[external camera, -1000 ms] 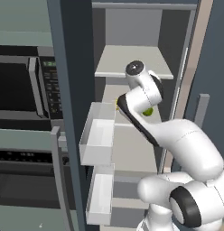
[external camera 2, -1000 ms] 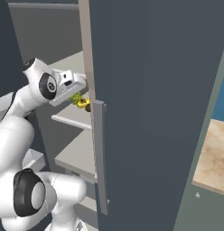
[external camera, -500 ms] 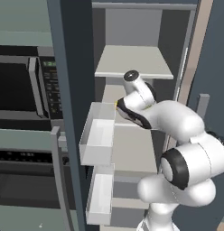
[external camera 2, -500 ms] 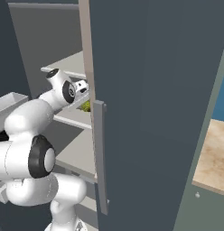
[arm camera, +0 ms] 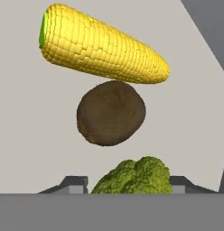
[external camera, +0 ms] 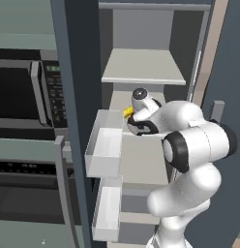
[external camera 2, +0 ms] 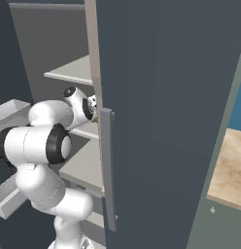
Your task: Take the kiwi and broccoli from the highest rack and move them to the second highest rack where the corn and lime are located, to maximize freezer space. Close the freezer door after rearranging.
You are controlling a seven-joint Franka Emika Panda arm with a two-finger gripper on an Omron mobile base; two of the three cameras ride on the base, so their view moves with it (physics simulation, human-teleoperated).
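Gripper: our gripper (arm camera: 126,184) sits over the second highest rack, its dark tips on either side of the bumpy green broccoli floret (arm camera: 134,176); the jaws look closed on it, though the grey band hides the contact.
Kiwi: the fuzzy brown oval kiwi (arm camera: 111,113) lies on the pale shelf (arm camera: 32,117) just ahead of the gripper, touching or nearly touching the corn.
Corn: the long yellow corn cob (arm camera: 101,44) lies crosswise beyond the kiwi.
Progress: we judge the kiwi delivered and the broccoli arrived but not yet let go; the top rack (external camera: 143,68) looks bare. Release and door closing remain.
Lime: we cannot see it.
Room: bare shelf to either side of the gripper; the tall grey freezer door (external camera 2: 156,121) stands close beside the arm.
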